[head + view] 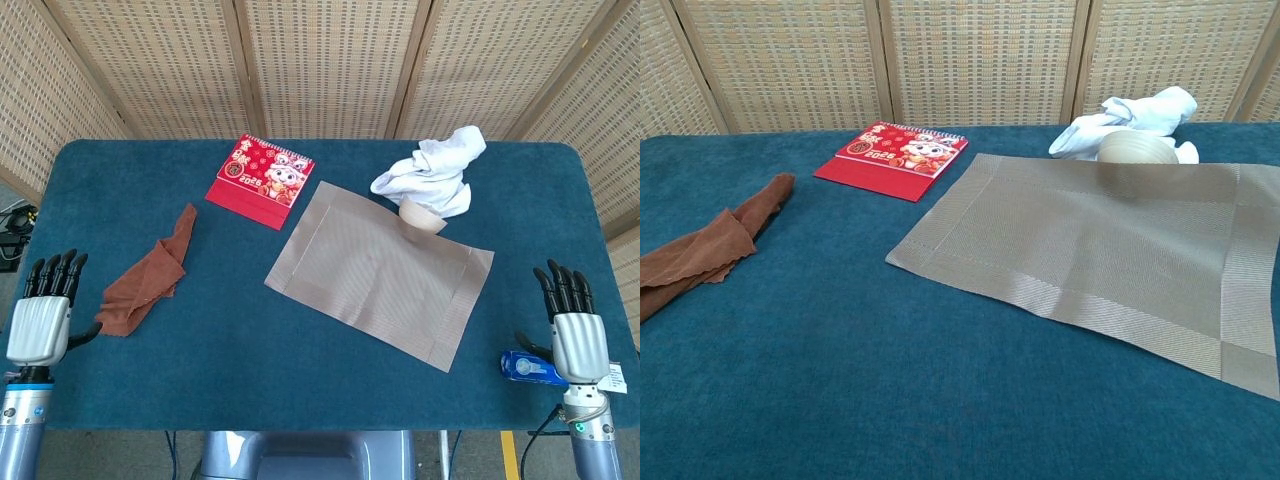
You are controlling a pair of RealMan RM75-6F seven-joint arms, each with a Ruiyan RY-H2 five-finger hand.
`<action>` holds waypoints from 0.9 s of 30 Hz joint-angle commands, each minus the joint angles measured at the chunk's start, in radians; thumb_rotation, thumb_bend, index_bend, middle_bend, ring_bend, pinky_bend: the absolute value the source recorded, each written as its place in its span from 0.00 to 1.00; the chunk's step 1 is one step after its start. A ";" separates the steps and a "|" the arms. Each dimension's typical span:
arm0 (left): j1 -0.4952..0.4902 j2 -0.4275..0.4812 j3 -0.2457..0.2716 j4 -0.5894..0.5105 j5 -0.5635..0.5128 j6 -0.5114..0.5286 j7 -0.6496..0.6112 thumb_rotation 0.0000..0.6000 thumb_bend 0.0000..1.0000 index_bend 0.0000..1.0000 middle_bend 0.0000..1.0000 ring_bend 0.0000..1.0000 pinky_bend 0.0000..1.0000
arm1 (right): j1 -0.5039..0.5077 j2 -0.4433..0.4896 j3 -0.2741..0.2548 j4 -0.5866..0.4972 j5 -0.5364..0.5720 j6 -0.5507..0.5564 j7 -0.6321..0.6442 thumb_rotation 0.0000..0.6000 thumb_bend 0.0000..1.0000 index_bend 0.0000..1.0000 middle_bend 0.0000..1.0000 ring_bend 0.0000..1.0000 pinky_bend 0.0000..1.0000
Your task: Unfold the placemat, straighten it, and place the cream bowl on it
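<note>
Placemat point(380, 271): tan, unfolded, lying flat and skewed on the blue table point(250, 370). Cream bowl point(421, 215): at the placemat's far edge, in front of a white cloth point(430, 172). Red calendar point(261, 180): beyond the placemat's left corner. Brown rag point(146, 275): well left of the placemat. Left hand point(40, 315) and right hand point(577, 335): well apart from the placemat on either side, fingers extended, holding nothing.

The left hand point(38, 322) sits at the lower left of the head view, back up, fingers straight and slightly apart, holding nothing. The right hand point(577, 337) sits at the lower right, likewise flat and empty, wrist running down out of frame.
</note>
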 commanded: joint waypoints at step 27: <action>-0.411 -0.277 -0.113 0.237 -0.082 -0.380 0.222 1.00 0.15 0.09 0.00 0.00 0.00 | -0.015 0.028 0.069 0.014 0.051 -0.036 0.082 1.00 0.24 0.09 0.00 0.00 0.00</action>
